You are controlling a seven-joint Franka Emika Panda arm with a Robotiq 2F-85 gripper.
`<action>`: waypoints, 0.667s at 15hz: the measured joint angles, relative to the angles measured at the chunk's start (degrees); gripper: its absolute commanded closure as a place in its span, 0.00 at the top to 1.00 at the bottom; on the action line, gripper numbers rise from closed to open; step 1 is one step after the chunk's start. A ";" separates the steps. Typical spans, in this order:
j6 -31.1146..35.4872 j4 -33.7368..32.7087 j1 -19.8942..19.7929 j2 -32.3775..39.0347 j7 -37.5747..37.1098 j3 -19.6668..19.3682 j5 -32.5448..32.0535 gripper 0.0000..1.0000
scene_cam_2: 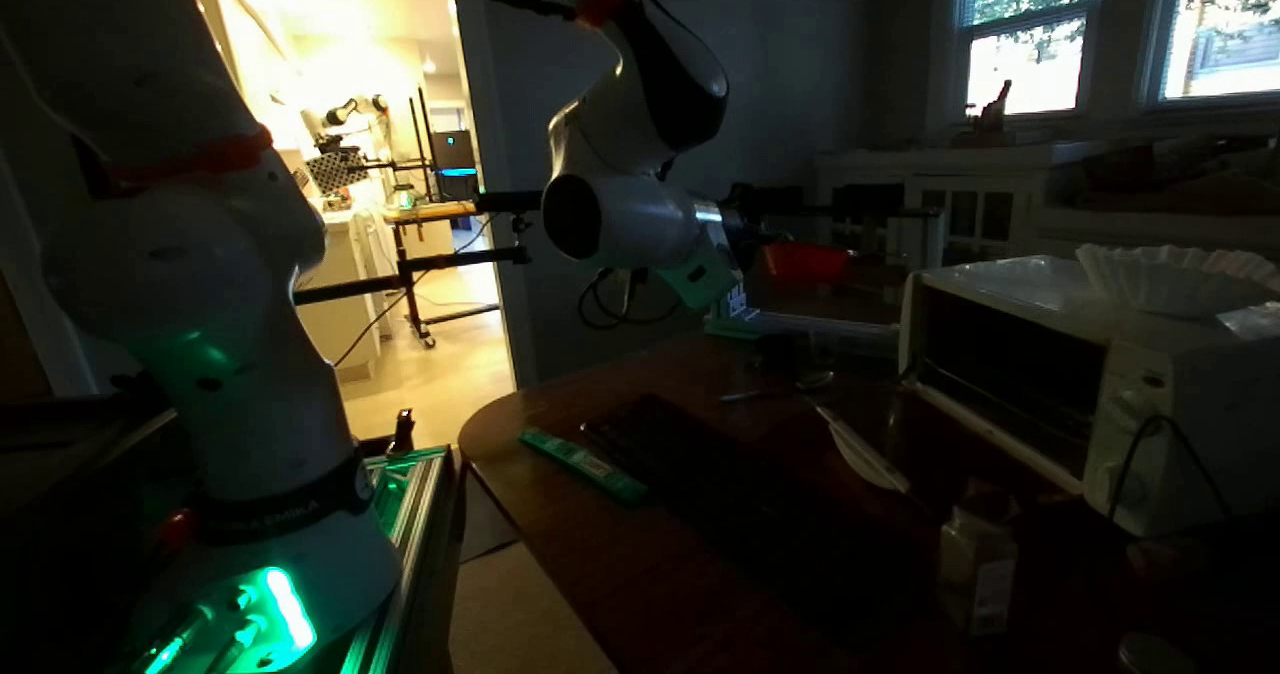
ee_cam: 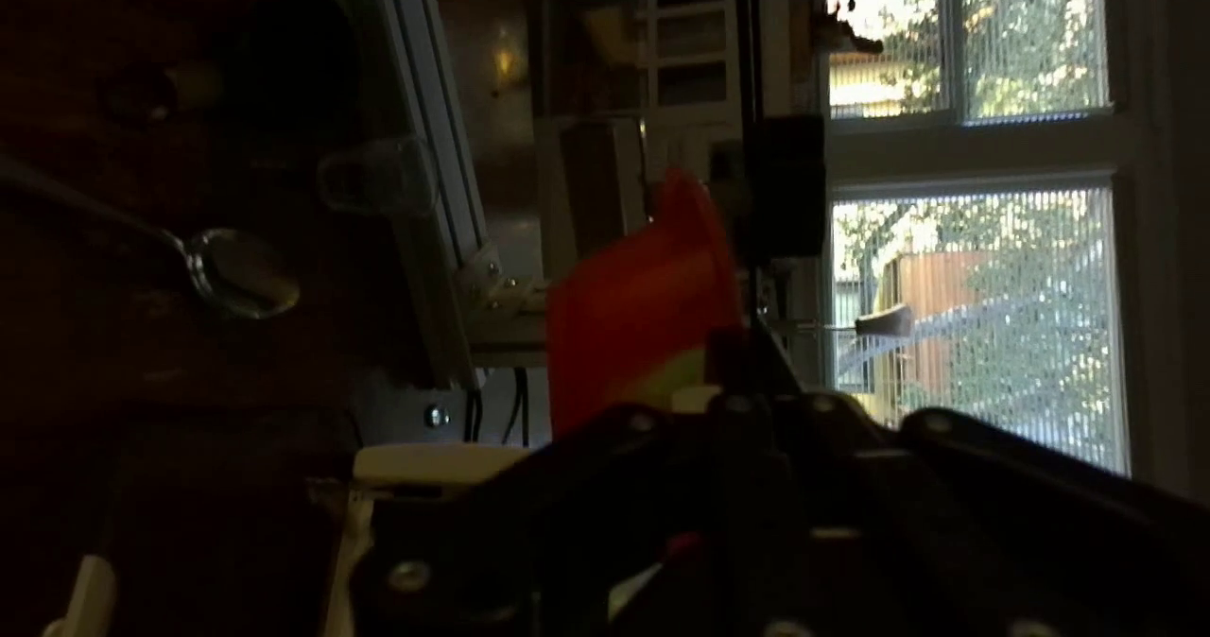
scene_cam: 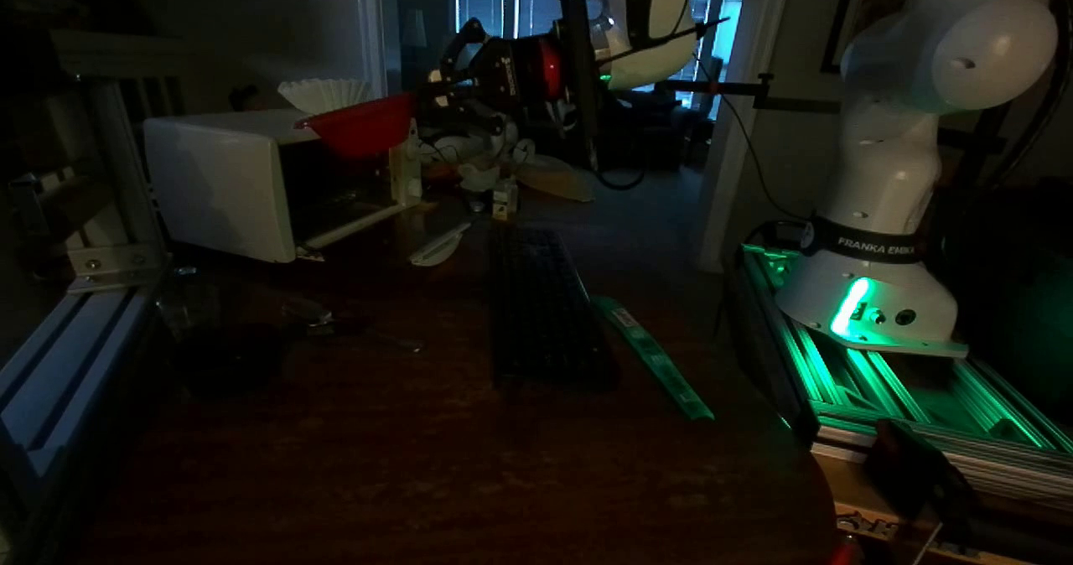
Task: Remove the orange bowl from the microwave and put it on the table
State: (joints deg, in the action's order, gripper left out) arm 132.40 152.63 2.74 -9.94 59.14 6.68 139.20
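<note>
A Robotiq gripper [scene_cam: 423, 94] is pinching the rim of one red-orange bowl [scene_cam: 360, 125], holding it in the air outside the microwave [scene_cam: 214, 184].

In an exterior view, the bowl is hanging at ten o'clock from centre, not yet resting on the table [scene_cam: 453, 473]. It is seeming light, fairly stiff and smooth, likely plastic; the thin rim is offering the best hold, though one-sided gripping could be letting it tip. Also showing: one microwave, one table, one keyboard [scene_cam: 549, 313] at six o'clock, one green strip [scene_cam: 658, 364] at four, and, in the wrist view, one spoon [ee_cam: 241, 273].
</note>
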 measured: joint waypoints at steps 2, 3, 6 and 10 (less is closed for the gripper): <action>-3.39 1.37 0.14 -0.01 -1.68 0.05 -3.93 0.01; -5.62 2.06 0.13 -0.01 -2.35 -0.01 -5.93 0.01; -13.49 4.34 -0.03 0.03 -3.54 -0.76 -12.24 0.01; -19.83 5.42 -0.73 1.73 -4.07 -1.66 -19.05 0.01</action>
State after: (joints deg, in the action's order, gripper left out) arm 112.57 158.05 2.01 -8.21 55.07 5.01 120.14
